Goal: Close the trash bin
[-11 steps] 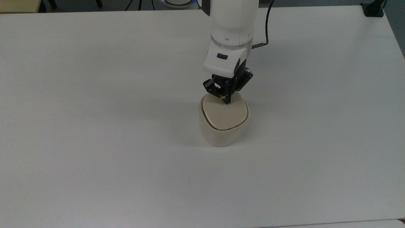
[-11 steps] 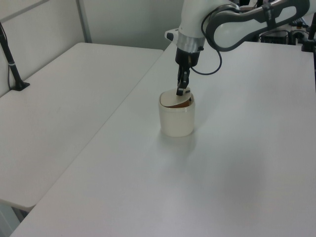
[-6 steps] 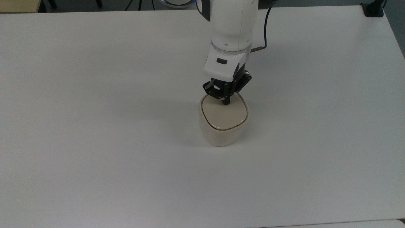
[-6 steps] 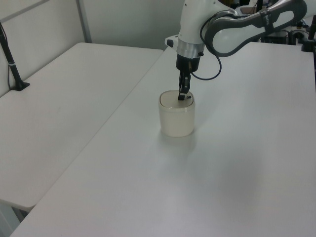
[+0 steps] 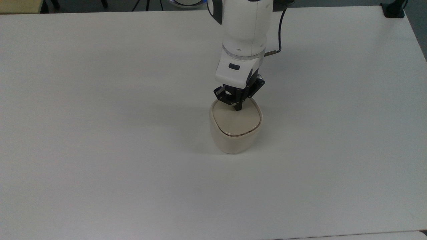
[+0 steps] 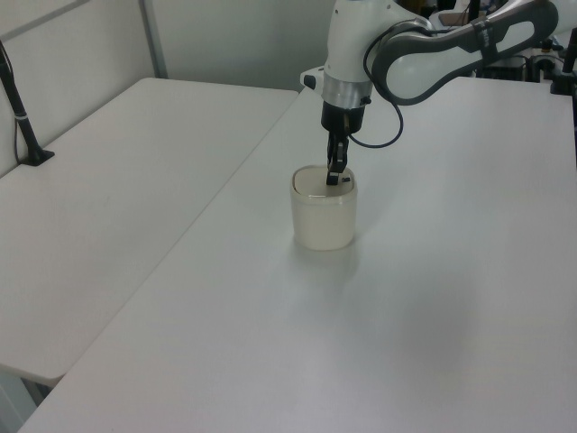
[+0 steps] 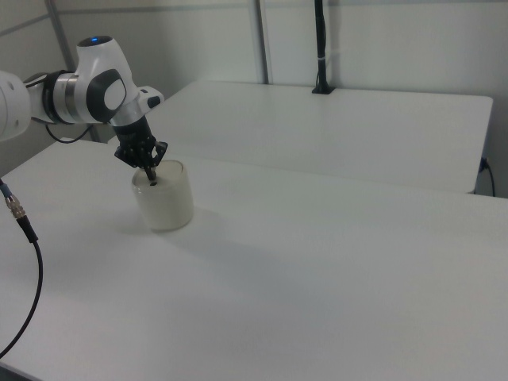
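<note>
On the wide white table (image 5: 100, 133), a little toward the top view's right of centre, stands the cream bin (image 5: 235, 140), upright and alone, with nothing else near it. From the far edge the white arm (image 5: 245, 30) reaches down over it, and a black cable (image 5: 282, 26) hangs beside the wrist. The bin's lid (image 5: 235, 122) lies almost flat inside the rim; in the top view only a thin dark line shows along its near edge, and in the left view no gap is visible under it. The gripper (image 5: 238, 107) points straight down with its two fingers pressed together into one narrow tip, holding nothing, and this tip touches the lid near its far edge, or is just above it; I cannot tell which. I judge that the step in hand is the final press on the lid, and the task looks nearly done or done. The next move, in my opinion, calls for a short firm push downward so that the lid seats fully, and then a straight lift upward, without sideways motion, because the light bin could slide or tip.
</note>
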You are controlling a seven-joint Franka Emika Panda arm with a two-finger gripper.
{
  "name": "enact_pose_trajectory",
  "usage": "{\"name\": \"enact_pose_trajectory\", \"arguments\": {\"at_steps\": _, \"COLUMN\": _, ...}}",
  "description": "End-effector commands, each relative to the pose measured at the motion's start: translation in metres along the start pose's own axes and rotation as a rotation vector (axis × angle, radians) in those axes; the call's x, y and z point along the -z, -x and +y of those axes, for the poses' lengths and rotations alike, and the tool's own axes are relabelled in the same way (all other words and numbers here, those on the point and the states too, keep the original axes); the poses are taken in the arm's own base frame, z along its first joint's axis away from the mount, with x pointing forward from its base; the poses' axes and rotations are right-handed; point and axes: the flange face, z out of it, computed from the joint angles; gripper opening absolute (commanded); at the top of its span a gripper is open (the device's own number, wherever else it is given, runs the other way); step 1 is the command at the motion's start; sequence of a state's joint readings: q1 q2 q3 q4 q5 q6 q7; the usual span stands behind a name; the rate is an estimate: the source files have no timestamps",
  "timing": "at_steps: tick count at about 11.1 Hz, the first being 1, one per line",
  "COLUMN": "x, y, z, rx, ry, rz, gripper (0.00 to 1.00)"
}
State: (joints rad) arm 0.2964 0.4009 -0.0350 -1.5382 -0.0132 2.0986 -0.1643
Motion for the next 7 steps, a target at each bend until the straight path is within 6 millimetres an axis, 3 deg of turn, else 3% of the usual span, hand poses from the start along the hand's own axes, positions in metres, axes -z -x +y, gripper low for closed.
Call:
{"name": "enact_pose_trajectory", "arguments": {"at_steps": 1, "x": 0.001, "y": 0.002, "z": 0.004, "rx": 0.000, "ry": 0.007, "rz": -0.025, "gripper": 0.00}}
{"name": "enact_pose_trajectory", "arguments": {"at_steps": 3, "x": 0.058, "y": 0.007, "z": 0.019, "rx": -0.140, "ry": 0.020, "rz": 0.056, "gripper": 0.00}}
{"name": "enact_pose_trajectory", "arguments": {"at_steps": 7, "x": 0.122, "y": 0.060, "z": 0.046, "rx": -0.223, "ry": 0.012, "rz": -0.117, "gripper": 0.00}}
